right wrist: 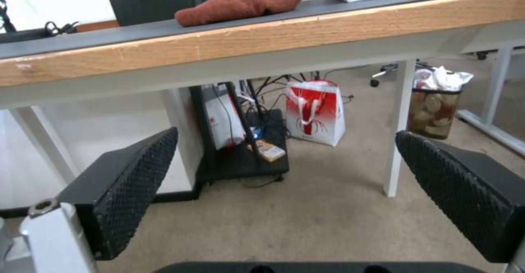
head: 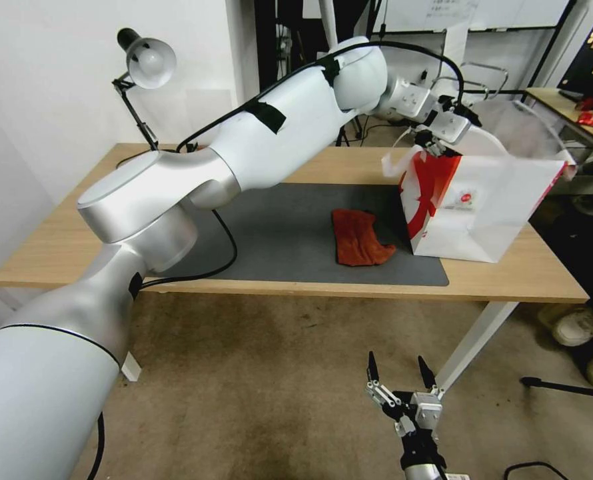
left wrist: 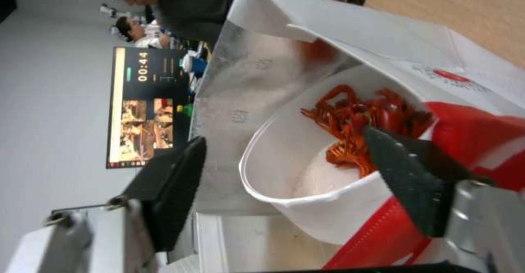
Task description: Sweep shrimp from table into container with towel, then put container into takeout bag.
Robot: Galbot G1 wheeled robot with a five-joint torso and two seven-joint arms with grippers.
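The takeout bag [head: 483, 207] stands on the right end of the table [head: 496, 280], partly on the dark mat [head: 290, 233]. My left arm reaches across to the bag's mouth, with my left gripper [head: 436, 143] at its top edge. In the left wrist view the left gripper [left wrist: 284, 137] is open over the white container [left wrist: 306, 199], which sits tilted inside the silvery-lined bag [left wrist: 328, 31]. Red shrimp [left wrist: 361, 121] lie in the container. The rust-brown towel [head: 360, 238] lies crumpled on the mat left of the bag. My right gripper [head: 402, 373] hangs open below the table's front edge.
A desk lamp [head: 146, 63] stands at the table's back left, and a black cable [head: 226, 253] runs over the mat. Under the table are another red-and-white bag [right wrist: 316, 113], a waste bin [right wrist: 434, 109] and a white table leg [right wrist: 396, 129]. A person's shoes [head: 580, 327] are at the right.
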